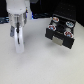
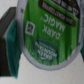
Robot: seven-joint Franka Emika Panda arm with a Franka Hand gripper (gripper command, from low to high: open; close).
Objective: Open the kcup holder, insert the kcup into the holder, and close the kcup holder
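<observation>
Green-lidded kcup (image 2: 46, 31) fills the wrist view, gripped by the pincer (image 1: 18, 36)

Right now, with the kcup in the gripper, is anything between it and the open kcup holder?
Nothing visible. In the exterior view the gripper hangs on the exterior view's left, and bare white table lies between it and the open kcup holder. The wrist view shows the green-topped kcup up close.

1 kcup holder (image 1: 61, 31) drawer unit, about 4 pods seated in it (blurry count), 1 green-top kcup (image 2: 47, 31), 1 gripper (image 1: 18, 34) beside the holder.
</observation>
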